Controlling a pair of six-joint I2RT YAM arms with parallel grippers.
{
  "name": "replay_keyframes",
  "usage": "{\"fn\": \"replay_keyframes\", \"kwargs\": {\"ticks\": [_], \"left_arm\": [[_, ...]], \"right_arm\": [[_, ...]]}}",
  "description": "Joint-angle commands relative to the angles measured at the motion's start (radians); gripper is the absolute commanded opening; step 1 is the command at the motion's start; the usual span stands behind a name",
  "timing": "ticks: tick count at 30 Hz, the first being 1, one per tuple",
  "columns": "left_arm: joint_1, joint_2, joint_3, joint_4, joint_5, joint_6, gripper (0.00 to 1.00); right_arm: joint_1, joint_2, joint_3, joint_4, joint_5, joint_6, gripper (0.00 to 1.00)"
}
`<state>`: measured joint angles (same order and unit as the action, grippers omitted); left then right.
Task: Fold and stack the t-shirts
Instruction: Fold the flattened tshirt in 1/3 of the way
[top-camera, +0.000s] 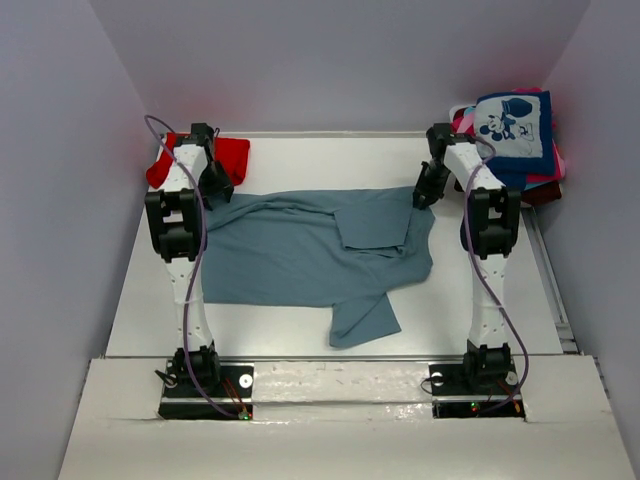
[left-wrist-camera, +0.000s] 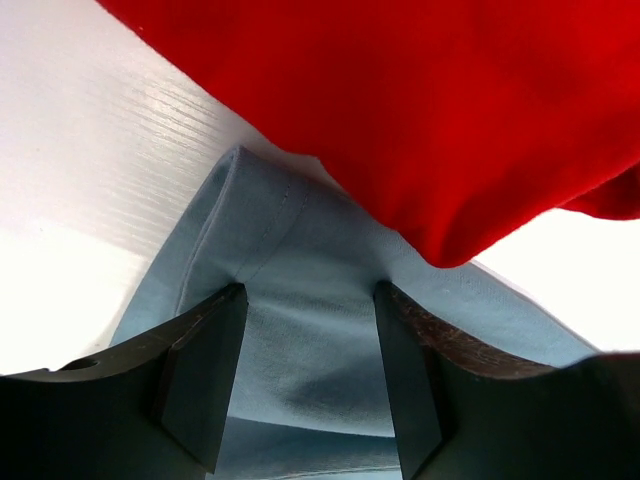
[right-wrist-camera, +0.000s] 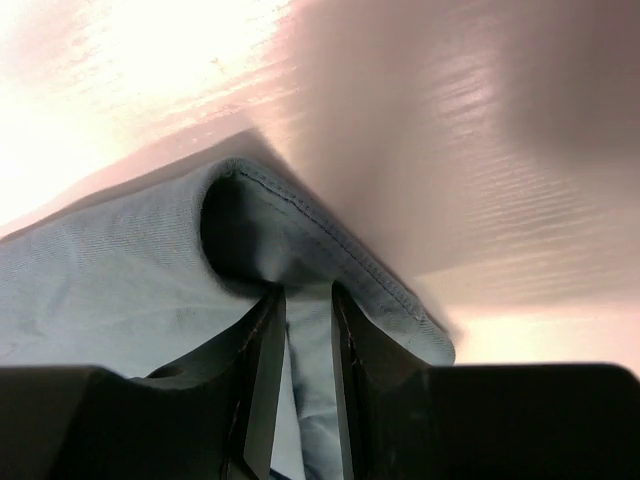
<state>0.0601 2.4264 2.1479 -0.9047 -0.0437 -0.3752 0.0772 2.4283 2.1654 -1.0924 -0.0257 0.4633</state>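
Observation:
A grey-blue t-shirt lies spread across the middle of the table, partly folded, with one sleeve trailing toward the near edge. My left gripper is down at its far left corner. In the left wrist view that gripper is open, its fingers wide apart with grey-blue cloth between them. My right gripper is at the far right corner. There it is slightly open over a bunched fold of the same shirt. A red t-shirt lies at the back left, its edge overlapping the grey-blue corner.
A pile of t-shirts sits at the back right, topped by a navy one with a cartoon-mouse print, with pink and maroon edges showing under it. Grey walls close in the white table on three sides.

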Motion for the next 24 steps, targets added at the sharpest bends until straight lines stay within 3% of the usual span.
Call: {"fn": "replay_keyframes", "kwargs": {"ticks": [1,7,14,24], "left_arm": [[0.021,0.005,-0.052,-0.011,-0.068,0.024,0.67],[0.021,-0.007,-0.057,-0.005,-0.056,0.022,0.67],[0.021,-0.006,-0.059,-0.003,-0.05,0.022,0.67],[0.021,-0.006,-0.051,-0.007,-0.045,0.024,0.67]], "right_arm": [[-0.005,0.04,0.077,-0.046,0.01,-0.017,0.31],[-0.005,-0.029,-0.048,0.034,-0.062,-0.006,0.34],[-0.005,-0.138,-0.134,0.086,-0.152,-0.003,0.45],[-0.005,-0.164,-0.096,0.071,-0.12,-0.028,0.47]]}}
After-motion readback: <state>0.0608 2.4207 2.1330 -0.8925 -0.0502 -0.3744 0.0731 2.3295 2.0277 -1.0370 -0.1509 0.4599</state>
